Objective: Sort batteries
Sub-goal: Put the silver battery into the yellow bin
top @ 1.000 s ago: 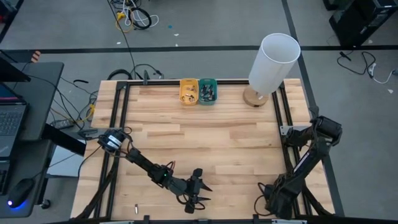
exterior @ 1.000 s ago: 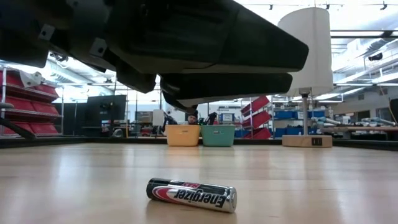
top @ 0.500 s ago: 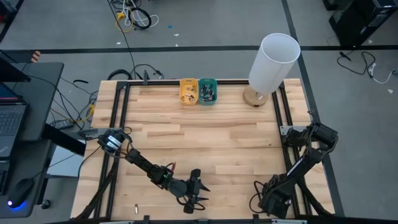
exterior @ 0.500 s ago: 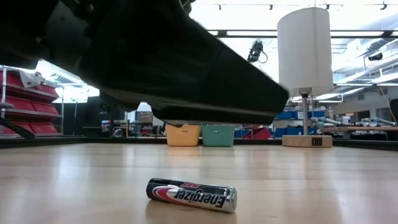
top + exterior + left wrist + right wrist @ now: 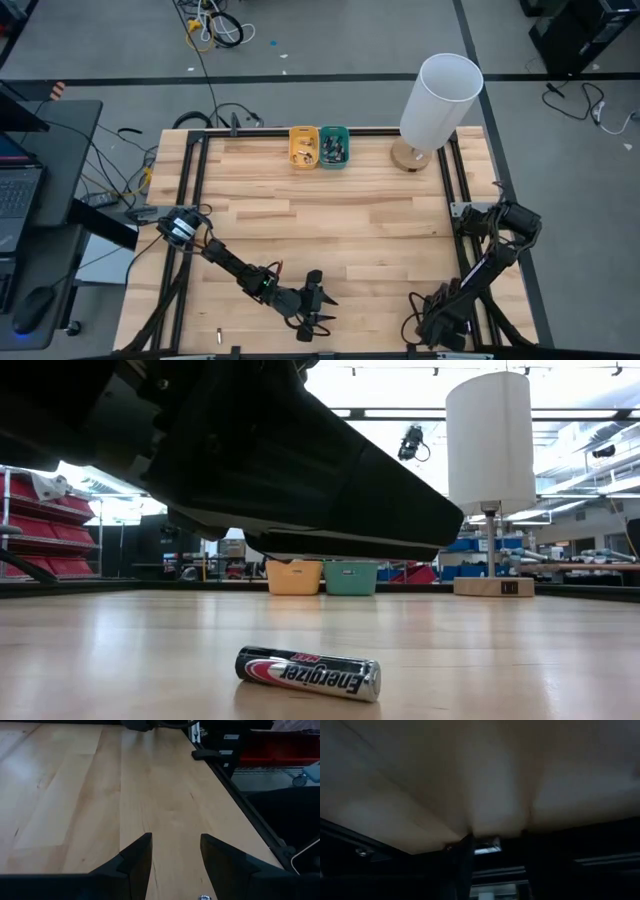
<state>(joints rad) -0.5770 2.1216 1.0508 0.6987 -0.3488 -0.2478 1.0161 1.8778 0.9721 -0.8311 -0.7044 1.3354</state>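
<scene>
One battery [image 5: 308, 673], black with a silvery end, lies on its side on the bare wood by the near edge; from above the battery [image 5: 218, 337] is a tiny sliver. Further batteries show as dark bits in the yellow tray [image 5: 303, 147] and the teal tray [image 5: 334, 146] at the far edge. My left gripper [image 5: 322, 311] is open, low over the near middle of the table and to the right of the loose battery; in its wrist view my left gripper [image 5: 175, 850] frames mostly bare wood. My right gripper [image 5: 495, 865] is open at the near right corner.
A white lamp [image 5: 437, 100] on a wooden base stands at the far right corner. The left arm [image 5: 250, 460] hangs dark and low over the loose battery in the low view. Black frame rails [image 5: 190, 200] run along the table's sides. Open wood lies between the trays and the arms.
The right gripper has closed a little at the near right corner. The left arm has sunk a little and its gripper has edged toward the near edge. The loose battery has not moved.
</scene>
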